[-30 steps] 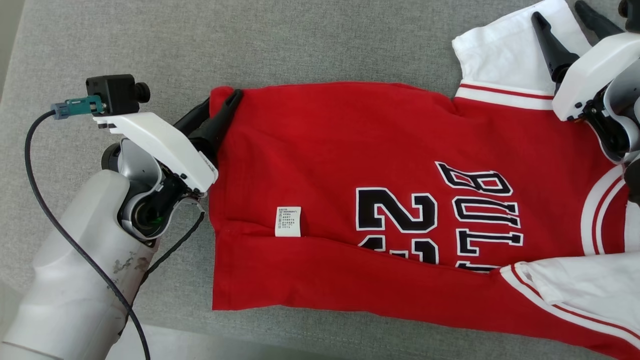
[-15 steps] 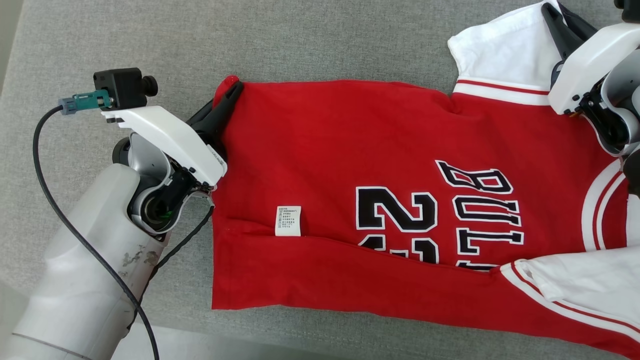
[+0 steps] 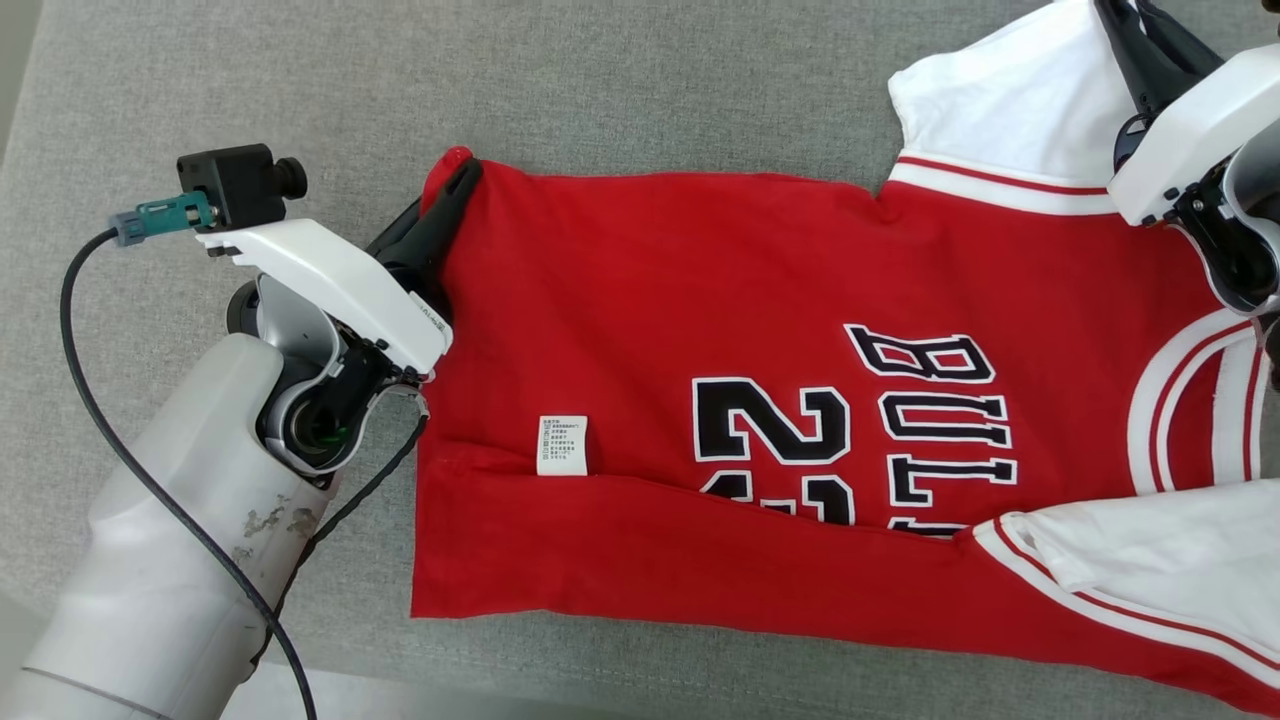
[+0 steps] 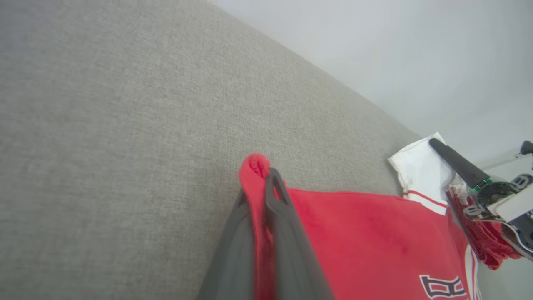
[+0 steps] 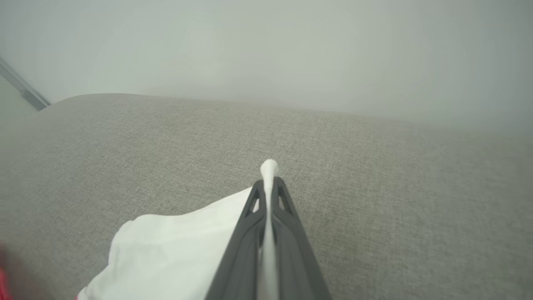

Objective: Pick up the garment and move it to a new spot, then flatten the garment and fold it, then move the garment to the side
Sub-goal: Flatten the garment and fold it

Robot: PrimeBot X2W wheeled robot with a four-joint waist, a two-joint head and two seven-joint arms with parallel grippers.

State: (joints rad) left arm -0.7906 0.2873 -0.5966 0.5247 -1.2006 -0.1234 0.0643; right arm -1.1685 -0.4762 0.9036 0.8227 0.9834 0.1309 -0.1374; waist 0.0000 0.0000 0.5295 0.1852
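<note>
Shirt (image 3: 700,270): red with white sleeves, lying sideways and mostly flat on the grey cushion (image 3: 600,80), hem to the robot's left, neck to its right. The near long side looks folded in, with a red flap covering part of the black print (image 3: 850,430).

Handling, judged: light, soft and limp knit, not fragile, not slippery. It will sag and drape between any two grips and drag on the cushion weave. Best taken at corners and edges with a pinch through all layers. A grip mid-panel would bunch it.

Left gripper (image 3: 455,185) is clamped on the far hem corner (image 4: 255,164), and red cloth pokes out past the tips. Right gripper (image 5: 269,183) is clamped on the edge of the far sleeve (image 3: 1000,100), with a thin white fold squeezed between the fingers. Both pinches sit along the far edge, a fair pair for lifting or pulling that edge taut.

Counts:
- 1 shirt
- 2 white sleeves, far and near (image 3: 1180,560)
- 1 white label (image 3: 562,445)
- 2 grippers, both holding cloth
- 1 dark cable (image 3: 100,400) running along the left arm
- 1 cushion
</note>
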